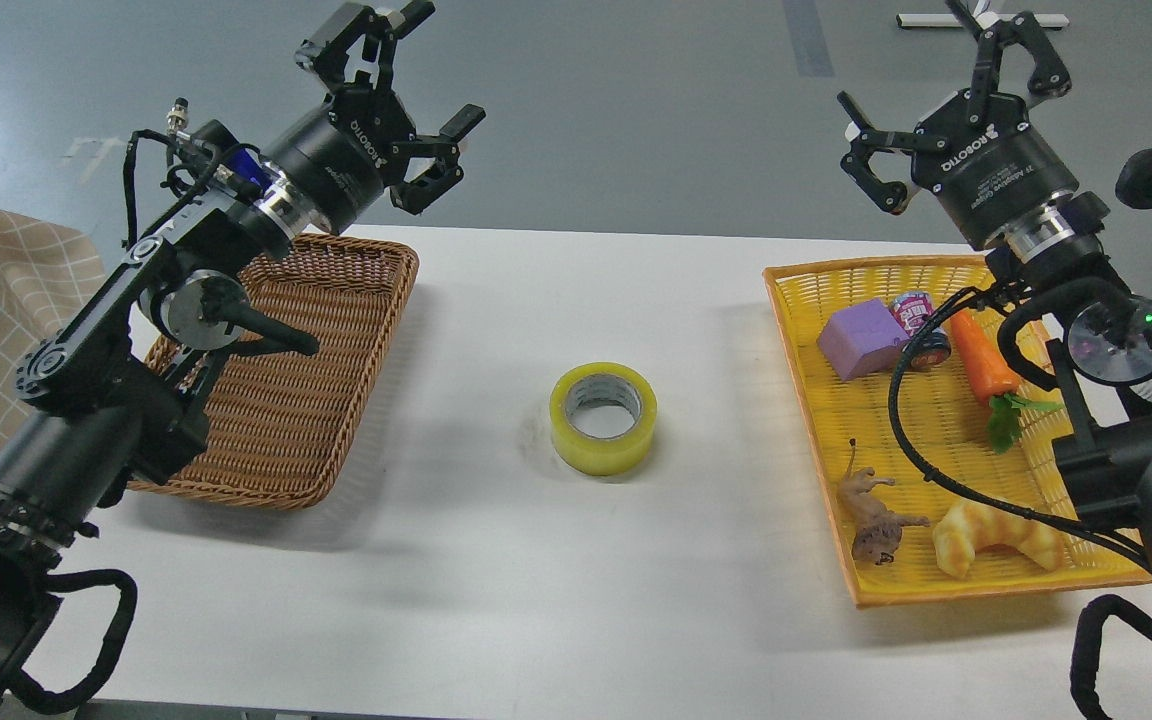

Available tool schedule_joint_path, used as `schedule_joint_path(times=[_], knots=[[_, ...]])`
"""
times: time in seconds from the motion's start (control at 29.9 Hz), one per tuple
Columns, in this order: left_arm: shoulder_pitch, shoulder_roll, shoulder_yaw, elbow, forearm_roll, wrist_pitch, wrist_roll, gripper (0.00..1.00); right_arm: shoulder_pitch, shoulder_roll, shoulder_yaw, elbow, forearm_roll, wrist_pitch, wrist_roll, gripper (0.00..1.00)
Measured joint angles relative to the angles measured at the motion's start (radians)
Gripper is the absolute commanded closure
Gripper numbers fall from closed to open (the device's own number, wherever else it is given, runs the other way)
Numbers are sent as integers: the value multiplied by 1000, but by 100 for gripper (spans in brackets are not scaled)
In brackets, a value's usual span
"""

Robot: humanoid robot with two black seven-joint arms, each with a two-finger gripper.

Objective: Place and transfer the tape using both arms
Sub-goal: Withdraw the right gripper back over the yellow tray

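Head view: nearest, along the front of the yellow basket (816, 420) on the right, lie a toy lion (871, 520) and a croissant toy (991, 538); behind them a carrot (984, 355), a purple block (861, 338) and a small can (914, 310). The tape (603, 417) lies flat on the white tabletop (496, 580), core hole facing up, midway between that basket and the empty brown wicker basket (326, 330) on the left. Farthest, both hands hang raised and well apart from the roll: the left hand (416, 110) with fingers spread wide, the right hand (936, 95) likewise spread, both empty. The tape sits below and inward of each, neither clearly nearer.
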State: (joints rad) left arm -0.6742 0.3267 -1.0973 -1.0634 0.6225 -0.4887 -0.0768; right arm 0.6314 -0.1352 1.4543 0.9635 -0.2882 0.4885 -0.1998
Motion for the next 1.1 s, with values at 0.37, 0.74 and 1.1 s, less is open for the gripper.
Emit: schedule_joint_path(times=[0.37, 0.74, 1.1], knots=[[-1, 3, 1, -11, 328, 0, 0, 2, -57, -1, 8, 8, 13, 0, -1, 0], [1, 10, 13, -112, 618, 0, -6, 2, -106, -6, 33, 14, 14, 0, 0, 0], [0, 59, 142, -172, 901, 2, -6, 2, -123, -9, 47, 14, 14, 0, 1, 0]])
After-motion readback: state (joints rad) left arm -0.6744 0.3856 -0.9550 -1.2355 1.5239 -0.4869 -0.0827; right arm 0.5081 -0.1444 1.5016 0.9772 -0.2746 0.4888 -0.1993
